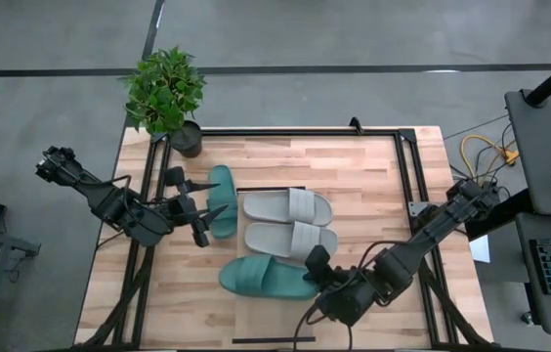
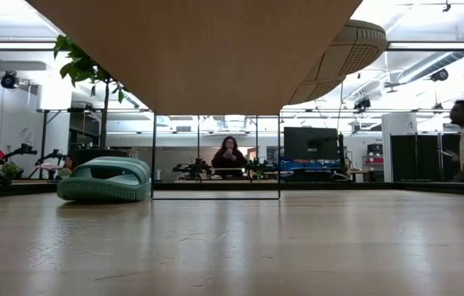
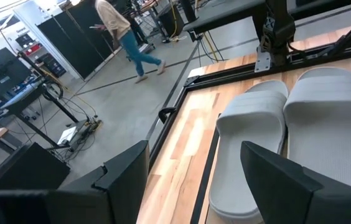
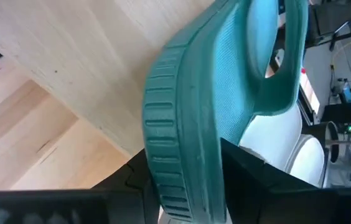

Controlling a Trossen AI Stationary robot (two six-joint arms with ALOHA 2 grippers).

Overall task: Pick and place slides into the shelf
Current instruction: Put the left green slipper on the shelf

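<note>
From above, I see my right gripper [image 1: 317, 277] clamped on one green slide's [image 1: 266, 278] end, beside the grey pair [image 1: 290, 223]. Its length points toward the left gripper [image 1: 200, 210], whose jaws gape empty. The right wrist view shows that grip.

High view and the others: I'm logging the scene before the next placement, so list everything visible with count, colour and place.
Teal slides: two; one over the shelf's middle in the right gripper, one at its left end.
Grey slides: two, side by side on the shelf.
Shelf: one, pale wood.
Potted plant: one, green, far-left corner.
People: at least two, beyond the table.
Left gripper: open, beside the left teal slide.
Right gripper: shut on a teal slide.
</note>
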